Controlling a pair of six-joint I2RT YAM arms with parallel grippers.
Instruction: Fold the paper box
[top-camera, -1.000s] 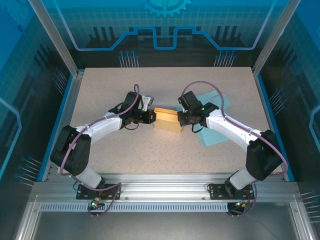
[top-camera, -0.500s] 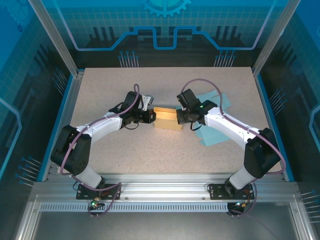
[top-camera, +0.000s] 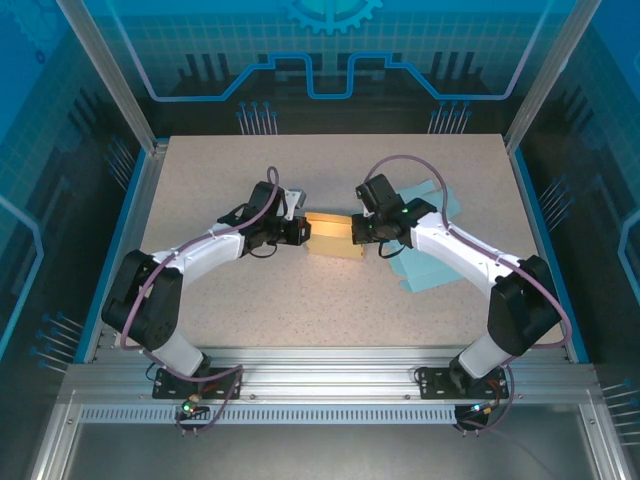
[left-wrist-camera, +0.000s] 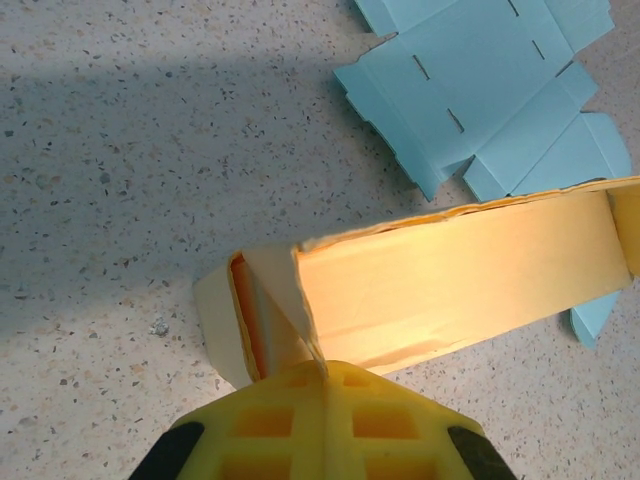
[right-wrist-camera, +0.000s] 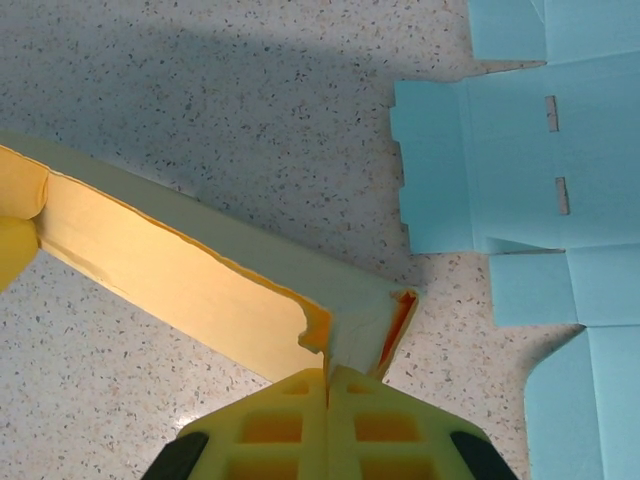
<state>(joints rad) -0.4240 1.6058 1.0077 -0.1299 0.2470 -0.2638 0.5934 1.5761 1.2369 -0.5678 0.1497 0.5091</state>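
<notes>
Here the speckled table (top-camera: 250, 300) carries everything, both arms reaching in toward its middle. On the right half lie flat blue cut-outs (top-camera: 432, 265), unfolded box blanks with slots and tabs, overlapping each other and lying flat on the surface. One corner of them sits just beside the right end of the paper box (top-camera: 331, 238). The box is a long, pale yellow, half-formed sleeve at the table's centre, lying crosswise between the two arms with its long walls standing up and the top open. The left-wrist view shows its left end partly folded in, with an end flap bent at an angle and an orange inner face showing. The right-wrist view shows much the same at the other end — a ragged top edge and a tucked flap with an orange lining.

The left gripper (top-camera: 303, 232) is at the box's left end, its yellow jaws pressed together on the wall edge there. The right gripper (top-camera: 358, 231) is at the opposite end, jaws likewise pinched tight on the box wall, no gap between them.
</notes>
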